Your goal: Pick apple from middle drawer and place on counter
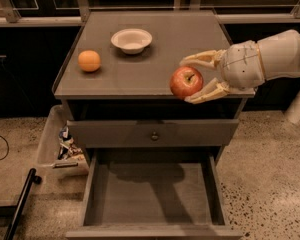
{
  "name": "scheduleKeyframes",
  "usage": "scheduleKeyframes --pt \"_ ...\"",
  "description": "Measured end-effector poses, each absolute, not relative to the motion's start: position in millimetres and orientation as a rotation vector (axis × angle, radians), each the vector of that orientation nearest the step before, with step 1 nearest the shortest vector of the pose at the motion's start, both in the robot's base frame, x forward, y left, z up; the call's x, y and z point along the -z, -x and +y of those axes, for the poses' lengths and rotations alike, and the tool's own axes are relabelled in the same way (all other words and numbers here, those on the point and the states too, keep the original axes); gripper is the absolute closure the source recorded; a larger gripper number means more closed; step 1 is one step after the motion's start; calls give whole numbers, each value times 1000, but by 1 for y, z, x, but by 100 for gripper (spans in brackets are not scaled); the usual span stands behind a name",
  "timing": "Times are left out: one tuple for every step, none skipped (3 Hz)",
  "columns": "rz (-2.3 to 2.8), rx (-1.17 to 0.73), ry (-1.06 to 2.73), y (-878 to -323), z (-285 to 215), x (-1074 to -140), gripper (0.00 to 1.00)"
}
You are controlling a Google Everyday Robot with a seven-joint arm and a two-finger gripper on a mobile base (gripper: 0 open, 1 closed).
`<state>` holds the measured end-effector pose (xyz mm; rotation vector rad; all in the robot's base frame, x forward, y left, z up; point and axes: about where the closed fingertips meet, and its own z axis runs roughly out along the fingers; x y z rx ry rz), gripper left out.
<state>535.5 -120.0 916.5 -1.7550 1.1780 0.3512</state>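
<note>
My gripper (pixel 191 79) reaches in from the right and is shut on the red apple (pixel 186 82), one pale finger (pixel 200 58) above it and one below. The apple hangs in the air at the counter's (pixel 150 49) front edge, right of centre. The middle drawer (pixel 152 194) stands pulled open below, its bare floor holding nothing but shadow.
A plain orange (pixel 89 61) sits on the counter's left side and a white bowl (pixel 132 39) at its back middle. A closed drawer front with a round knob (pixel 154 136) is under the counter. A pale bin with clutter (pixel 60 144) stands on the floor at left.
</note>
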Motion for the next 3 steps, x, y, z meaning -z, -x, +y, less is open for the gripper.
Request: scheduleKeyframes --pt "1178 -351 1755 -536 -120 -917 100" --pt "1173 -295 1763 -571 -118 -920 100" --pt "1171 -313 1756 -621 -112 -921 100"
